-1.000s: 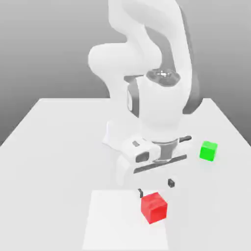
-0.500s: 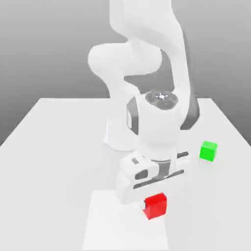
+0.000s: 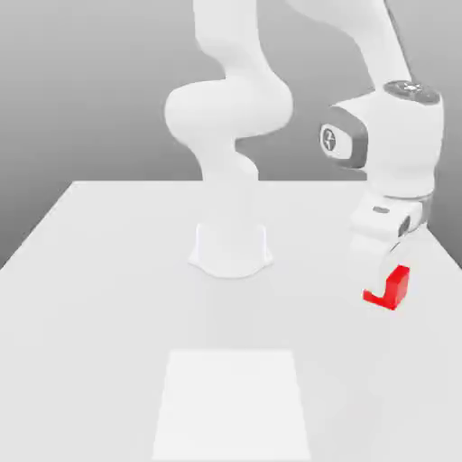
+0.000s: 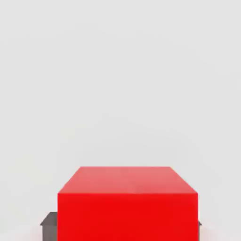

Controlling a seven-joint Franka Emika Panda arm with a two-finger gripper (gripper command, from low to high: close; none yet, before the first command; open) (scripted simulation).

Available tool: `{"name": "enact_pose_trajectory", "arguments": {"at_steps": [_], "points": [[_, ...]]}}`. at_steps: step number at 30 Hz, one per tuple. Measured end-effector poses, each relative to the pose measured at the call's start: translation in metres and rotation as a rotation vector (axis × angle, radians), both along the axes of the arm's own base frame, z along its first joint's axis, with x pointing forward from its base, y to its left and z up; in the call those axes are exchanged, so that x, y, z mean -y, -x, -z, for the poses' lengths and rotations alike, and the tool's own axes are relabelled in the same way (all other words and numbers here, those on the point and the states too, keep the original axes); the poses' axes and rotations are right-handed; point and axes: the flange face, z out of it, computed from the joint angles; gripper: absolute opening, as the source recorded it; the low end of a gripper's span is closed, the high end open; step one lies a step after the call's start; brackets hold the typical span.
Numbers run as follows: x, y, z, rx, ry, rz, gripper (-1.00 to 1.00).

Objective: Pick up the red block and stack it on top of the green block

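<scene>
I have the glossy, plain-faced red cube (image 3: 397,287) clenched between the fingertips (image 4: 49,227) of my gripper (image 4: 124,228). In the exterior view, it sits toward three o'clock, below the smooth white arm (image 3: 404,135). A flat, pale square (image 3: 233,404) lies at six o'clock on the matte grey table (image 3: 117,307).

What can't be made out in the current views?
- Green cube: cannot be picked out in the exterior view, perhaps behind the glossy red cube and gripper.
- Red cube's underside: turned away in both views.
- Red cube's near end, hand view: cut by the picture edge.
</scene>
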Motion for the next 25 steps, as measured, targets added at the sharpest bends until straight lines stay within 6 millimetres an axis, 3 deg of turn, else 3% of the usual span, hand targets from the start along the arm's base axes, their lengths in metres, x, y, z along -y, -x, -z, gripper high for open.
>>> {"name": "enact_pose_trajectory", "arguments": {"at_steps": [5,10,24,25], "points": [[-0.032,0.072,-0.003,0.012,0.015,-0.214,-1.0],[-0.044,0.138,0.001,0.036,0.049,-0.408,-1.0],[-0.043,0.144,0.064,0.055,0.075,-0.435,-1.0],[-0.043,0.145,0.068,0.047,0.063,-0.434,1.0]]}}
